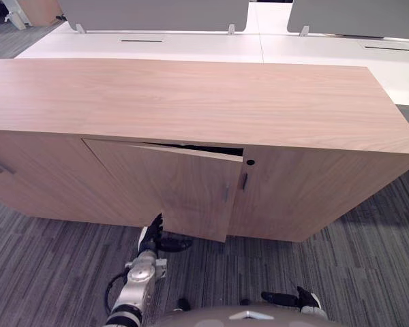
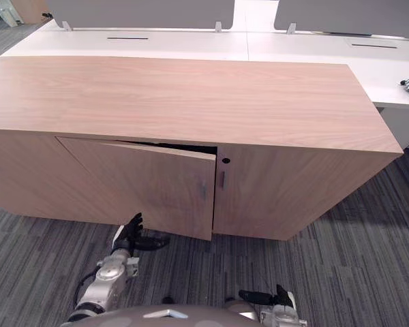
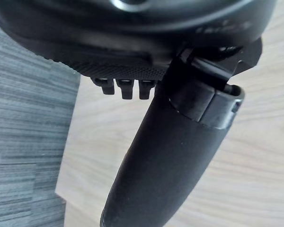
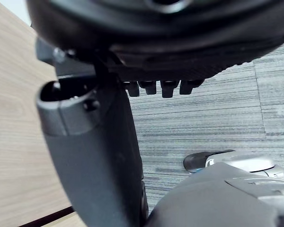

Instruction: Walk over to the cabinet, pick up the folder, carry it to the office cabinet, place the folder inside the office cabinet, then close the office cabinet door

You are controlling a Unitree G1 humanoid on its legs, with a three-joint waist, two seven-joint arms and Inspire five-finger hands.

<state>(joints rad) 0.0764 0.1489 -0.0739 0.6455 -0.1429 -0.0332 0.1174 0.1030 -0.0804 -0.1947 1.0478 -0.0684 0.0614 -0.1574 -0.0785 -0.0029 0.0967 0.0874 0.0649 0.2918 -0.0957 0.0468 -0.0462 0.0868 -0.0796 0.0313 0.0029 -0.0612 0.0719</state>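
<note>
One long wooden office cabinet (image 1: 191, 102) takes up most of our view. It stands on the grey carpeted floor (image 1: 48, 272) with a white table (image 1: 191, 46) behind it. We judge that the folder lies inside, hidden behind the wood (neither robot hand carries anything), so what is left is the closing.

The cabinet's door (image 1: 170, 184) hangs ajar. It is hinged on the robot's left, its free edge is swung out toward us, and a dark gap (image 1: 215, 148) is open along the top. We expect this panel to be stiff and fairly light on its hinges, so a flat push should swing it and no grasp is needed. The best place to press is the face near the free edge, far from the hinge, where little force turns it.

The left robot hand (image 1: 154, 238) is down at the door's lower edge, fingers (image 3: 127, 88) straight and thumb spread, holding nothing. We cannot tell whether it touches the wood. The right robot hand (image 1: 292, 298) hangs low near the floor, relaxed and empty. Smallest of all, the slim handle (image 1: 226, 193) sits by the door's free edge.
</note>
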